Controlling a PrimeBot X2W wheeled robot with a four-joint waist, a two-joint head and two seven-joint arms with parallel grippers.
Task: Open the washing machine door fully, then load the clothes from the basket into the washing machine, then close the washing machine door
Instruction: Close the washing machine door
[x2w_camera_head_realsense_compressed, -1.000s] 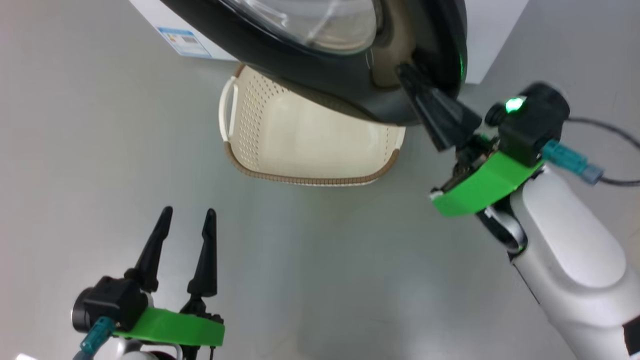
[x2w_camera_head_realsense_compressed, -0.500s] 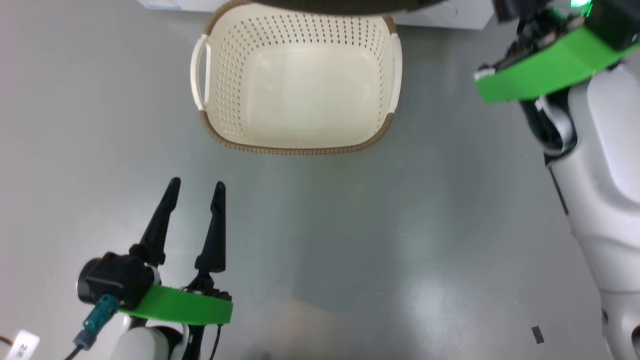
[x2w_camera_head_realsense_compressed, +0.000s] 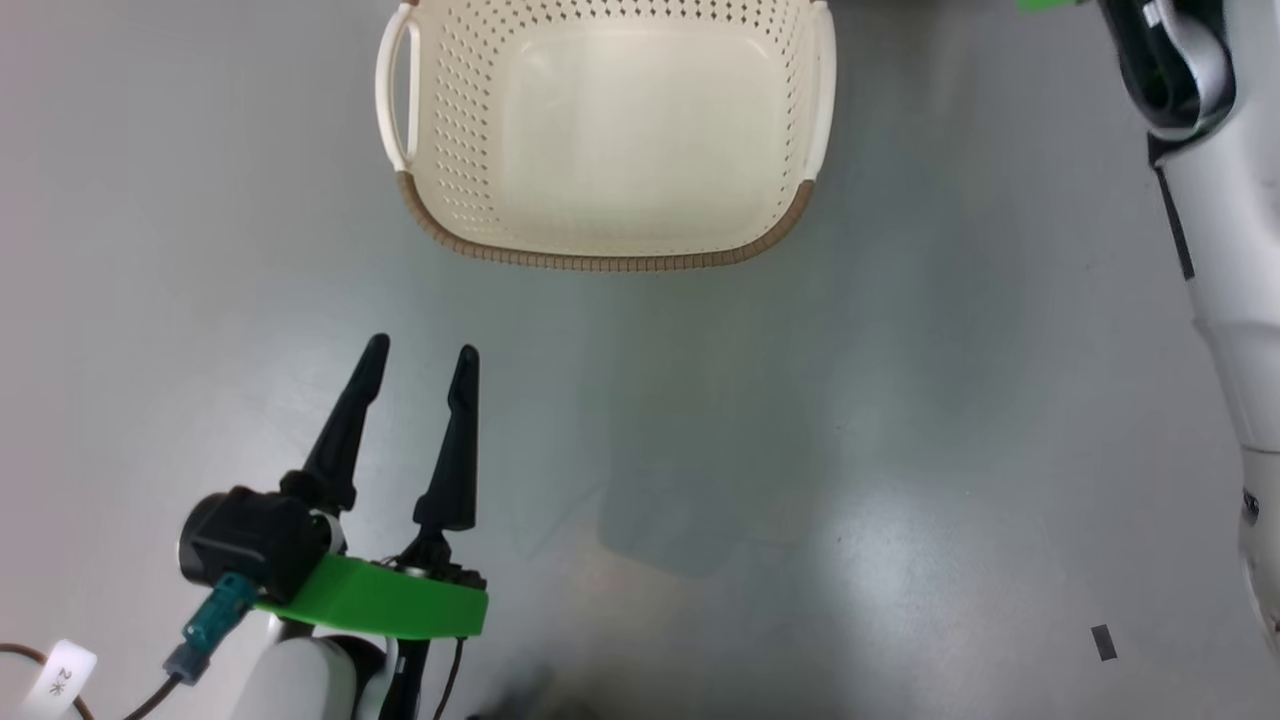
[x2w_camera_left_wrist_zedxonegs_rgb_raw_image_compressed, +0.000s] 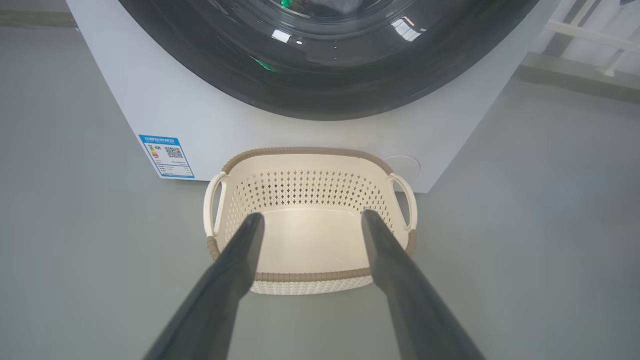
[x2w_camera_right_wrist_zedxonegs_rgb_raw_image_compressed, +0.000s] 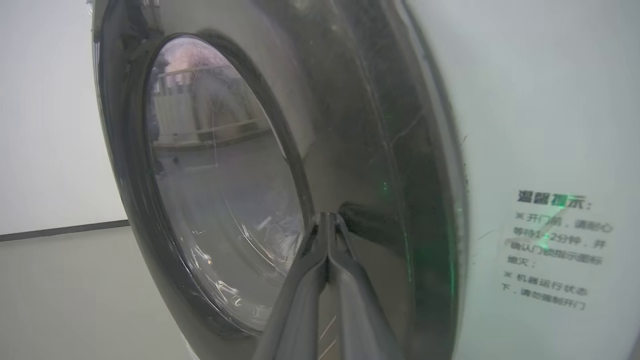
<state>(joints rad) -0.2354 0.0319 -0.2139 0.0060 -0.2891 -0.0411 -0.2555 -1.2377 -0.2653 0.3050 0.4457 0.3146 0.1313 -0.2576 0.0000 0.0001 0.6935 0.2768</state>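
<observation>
1. Lower left of the head view: the left tool (x2w_camera_head_realsense_compressed: 420, 350) hovers over the grey floor (x2w_camera_head_realsense_compressed: 700, 450). Its 2 fingers are spread apart with nothing between them.
2. Top centre of the head view: the basket (x2w_camera_head_realsense_compressed: 600, 262) sits on the floor with its cream bottom bare. In the left wrist view it stands just in front of the washing machine (x2w_camera_left_wrist_zedxonegs_rgb_raw_image_compressed: 125, 90). It is thin perforated plastic, so I judge it light and likely to slide if nudged.
3. Upper part of the left wrist view: the washing machine door (x2w_camera_left_wrist_zedxonegs_rgb_raw_image_compressed: 320, 95) lies against the white front. I cannot tell whether it is latched.
4. Bottom centre of the right wrist view: the right tool (x2w_camera_right_wrist_zedxonegs_rgb_raw_image_compressed: 327, 216) has its 2 fingers pressed together, holding nothing, with the tips at the door's glossy black rim.
5. I judge the door rigid, hinged and fairly heavy, and its rim slick. It calls for a push, not a pinch. Press squarely on the flat rim, clear of the bulging glass, so the tips do not skid.
</observation>
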